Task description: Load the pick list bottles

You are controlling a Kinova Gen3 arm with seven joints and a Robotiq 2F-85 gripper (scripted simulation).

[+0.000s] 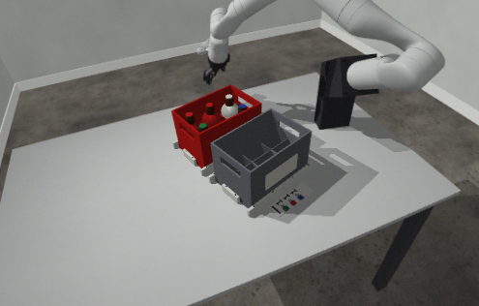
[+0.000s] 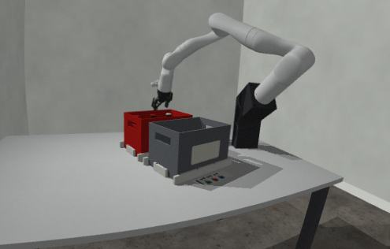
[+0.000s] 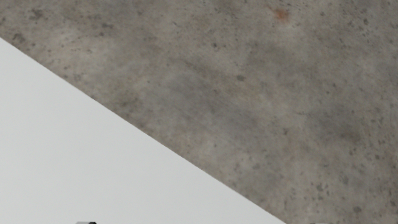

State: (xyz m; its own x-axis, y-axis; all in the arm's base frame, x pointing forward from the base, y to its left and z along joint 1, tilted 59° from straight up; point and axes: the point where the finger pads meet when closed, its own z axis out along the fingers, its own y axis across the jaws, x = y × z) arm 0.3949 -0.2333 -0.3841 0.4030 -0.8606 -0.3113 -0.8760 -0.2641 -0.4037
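The red crate (image 1: 186, 144) (image 2: 132, 139) stands upright on the table. In it show two red-capped bottles (image 1: 190, 116) (image 1: 209, 107), a green-capped bottle (image 1: 203, 127), a white-capped bottle (image 1: 229, 99) and a blue-capped bottle (image 1: 242, 107); others may be hidden. The grey crate (image 1: 257, 186) (image 2: 165, 157) stands upright beside it, with dividers and no bottle visible. The pick list (image 1: 288, 199) (image 2: 212, 180) lies in front, showing green, red and blue marks; its counts are too small to read. My gripper (image 1: 214, 76) (image 2: 161, 105) is open and empty, above and behind the red crate.
Low pale blocks (image 1: 230, 194) (image 2: 160, 169) sit around the crates' feet on the table (image 1: 113, 218) (image 2: 72, 189). The arm's black base (image 1: 334, 108) (image 2: 246, 128) stands at the right rear. The wrist view shows the table's edge and floor.
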